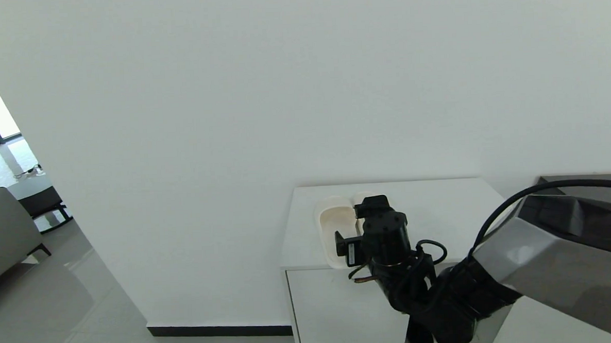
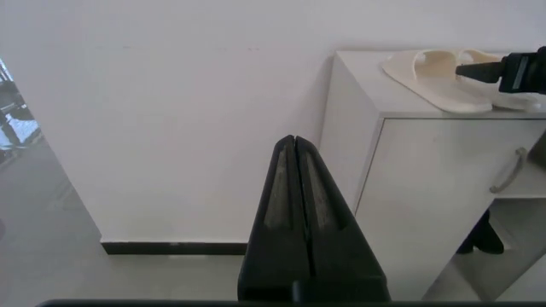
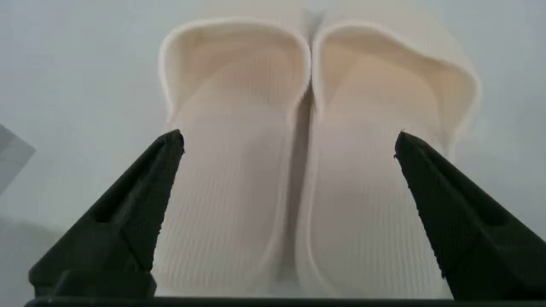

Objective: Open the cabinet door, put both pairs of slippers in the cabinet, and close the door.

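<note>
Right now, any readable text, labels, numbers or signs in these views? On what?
No readable text in any view.
Cream slippers: plain, no print visible.
Cabinet: plain white, no label.
Right pincer, open by the slippers: no marking visible.
Small pale patch on the right arm's black mount: too small to read.

Cream slippers [image 3: 239, 196] with ribbed insoles, white cabinet [image 1: 441, 212], black left gripper [image 2: 295, 170], black right gripper [image 3: 288, 141], white wall [image 1: 281, 90]
</note>
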You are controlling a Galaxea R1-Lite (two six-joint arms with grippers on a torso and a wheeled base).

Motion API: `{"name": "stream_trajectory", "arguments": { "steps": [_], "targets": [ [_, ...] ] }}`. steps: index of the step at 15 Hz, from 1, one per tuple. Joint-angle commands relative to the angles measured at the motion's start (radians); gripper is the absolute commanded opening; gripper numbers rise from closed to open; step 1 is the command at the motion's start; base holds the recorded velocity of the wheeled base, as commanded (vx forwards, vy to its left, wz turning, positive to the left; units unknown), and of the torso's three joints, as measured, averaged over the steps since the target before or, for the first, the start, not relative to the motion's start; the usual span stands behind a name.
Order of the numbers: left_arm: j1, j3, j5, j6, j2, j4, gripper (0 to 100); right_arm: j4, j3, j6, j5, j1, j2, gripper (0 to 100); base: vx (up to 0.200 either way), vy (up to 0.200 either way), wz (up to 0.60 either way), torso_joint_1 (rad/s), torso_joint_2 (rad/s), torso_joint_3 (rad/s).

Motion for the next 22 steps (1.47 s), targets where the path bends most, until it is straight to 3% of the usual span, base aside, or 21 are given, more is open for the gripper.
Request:
{"name": "stream_trajectory", "arguments": {
  "steps": [1, 8, 19, 20, 22],
  "targets": [
    [0.000, 0.001, 0.000, -0.001, 0.001, 0.000, 0, 0.000, -0.047, 0.000, 0.009, -0.016, 0.054, 100, 0.200, 0.000, 0.00, 0.002, 0.00, -0.002],
    [0.000, 0.001, 0.000, 0.000, 0.001, 0.000, 0, 0.017, -0.214, -0.049, 0.034, -0.056, 0.188, 100, 0.000, 0.000, 0.00, 0.000, 0.00, 0.000],
    [0.000, 0.000, 0.000, 0.000, 0.001, 0.000, 0, 0.257, -0.617, -0.052, 0.035, -0.100, 0.334, 100, 0.000, 0.000, 0.00, 0.000, 0.00, 0.000],
    [0.000, 0.000, 0.000, -0.001, 0.001, 0.000, 0, 0.257, -0.627, -0.064, 0.034, -0.100, 0.340, 0, 0.000, 0.000, 0.00, 0.000, 0.00, 0.000],
    [0.000, 0.000, 0.000, -0.001, 0.001, 0.000, 0, 0.257, -0.627, -0.076, 0.035, -0.100, 0.340, 0, 0.000, 0.000, 0.00, 0.000, 0.00, 0.000]
  ]
}}
